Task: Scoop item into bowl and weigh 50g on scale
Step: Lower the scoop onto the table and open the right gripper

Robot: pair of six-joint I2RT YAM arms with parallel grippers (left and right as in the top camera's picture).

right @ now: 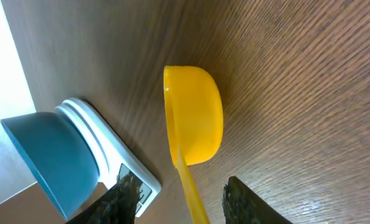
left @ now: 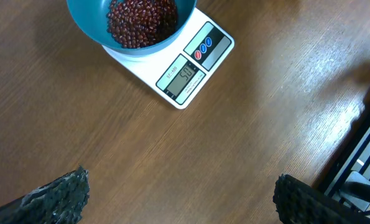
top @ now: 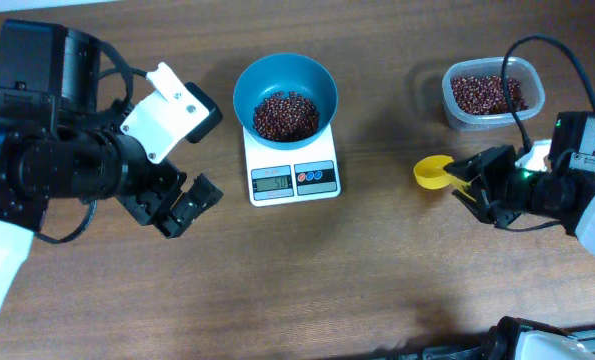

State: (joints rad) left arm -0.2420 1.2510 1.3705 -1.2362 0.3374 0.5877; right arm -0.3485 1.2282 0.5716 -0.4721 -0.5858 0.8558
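Note:
The teal-blue bowl (top: pixel 245 88) sits on the white scale (top: pixel 293 180) and holds a heap of red-brown beans (top: pixel 284 114). The display reads about 50. The left wrist view shows the bowl (left: pixel 85 25), beans (left: pixel 141 22) and scale (left: pixel 194 68) too. A yellow scoop (top: pixel 432 172) lies on the table right of the scale. My right gripper (top: pixel 467 180) is open, its fingers on either side of the scoop's handle without touching it (right: pixel 181 199). My left gripper (top: pixel 192 205) is open and empty over bare table (left: pixel 181 196), left of the scale.
A clear plastic tub (top: pixel 452 115) with more beans (top: pixel 487 93) stands at the back right, beyond my right gripper. In the right wrist view the scoop (right: pixel 197 118) lies empty, cup upright, with the bowl (right: pixel 48 155) and scale (right: pixel 104 149) behind it.

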